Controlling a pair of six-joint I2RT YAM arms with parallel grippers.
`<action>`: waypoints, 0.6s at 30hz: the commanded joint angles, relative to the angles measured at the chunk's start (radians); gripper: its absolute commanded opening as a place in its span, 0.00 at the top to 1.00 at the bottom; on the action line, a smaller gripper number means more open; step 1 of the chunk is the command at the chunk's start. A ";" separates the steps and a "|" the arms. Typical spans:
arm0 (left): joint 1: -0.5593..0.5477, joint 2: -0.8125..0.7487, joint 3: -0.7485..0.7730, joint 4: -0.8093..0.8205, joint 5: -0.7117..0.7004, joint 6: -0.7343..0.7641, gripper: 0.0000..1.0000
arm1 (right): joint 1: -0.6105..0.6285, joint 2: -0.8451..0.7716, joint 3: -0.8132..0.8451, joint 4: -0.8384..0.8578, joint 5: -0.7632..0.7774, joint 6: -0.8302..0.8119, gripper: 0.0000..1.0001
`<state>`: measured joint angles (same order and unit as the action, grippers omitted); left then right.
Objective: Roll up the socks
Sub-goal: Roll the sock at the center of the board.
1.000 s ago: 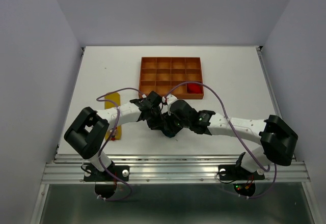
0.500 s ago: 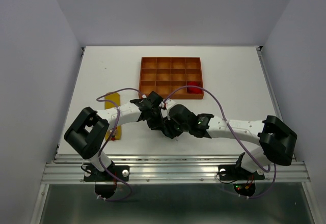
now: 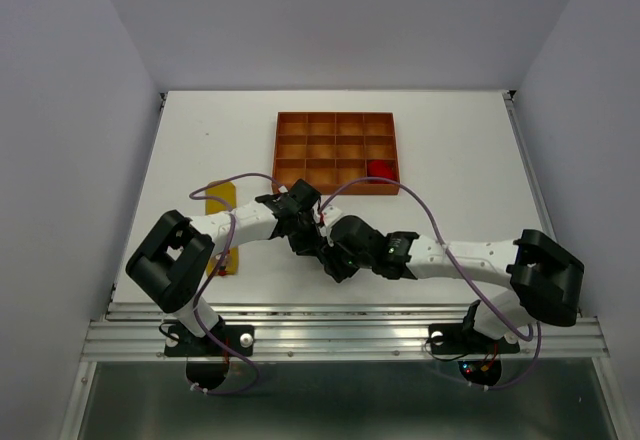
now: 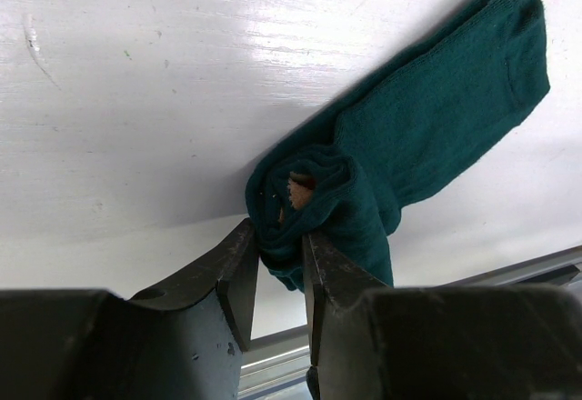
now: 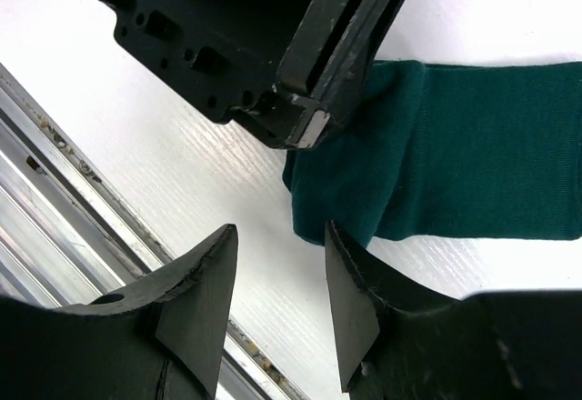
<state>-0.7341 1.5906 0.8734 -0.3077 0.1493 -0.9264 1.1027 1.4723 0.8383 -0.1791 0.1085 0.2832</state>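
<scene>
The dark teal sock (image 4: 436,109) lay half rolled mid-frame in the left wrist view, its roll pinched by the left fingers (image 4: 277,236). The right fingers (image 5: 278,236) gaped empty just beside it. Next, probably, rolling on toward the flat end; the rail (image 4: 536,268) ran close at lower right, open bench (image 4: 136,73) above.

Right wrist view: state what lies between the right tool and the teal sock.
Nothing, shown in the right wrist view: the right tool stands open over the near edge of the teal sock, whose rolled end the left tool pinches.
</scene>
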 commanded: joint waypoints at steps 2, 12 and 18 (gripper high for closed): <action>-0.014 -0.006 0.001 -0.047 -0.010 -0.003 0.66 | 0.016 -0.020 -0.005 0.082 0.025 -0.024 0.51; -0.013 -0.015 -0.002 -0.050 -0.001 -0.009 0.66 | 0.016 0.040 -0.010 0.109 0.074 -0.044 0.51; -0.014 -0.004 0.001 -0.050 0.007 -0.008 0.66 | 0.016 0.074 -0.022 0.099 0.135 -0.035 0.51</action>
<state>-0.7341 1.5906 0.8734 -0.3080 0.1558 -0.9340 1.1084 1.5307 0.8330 -0.1177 0.1730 0.2539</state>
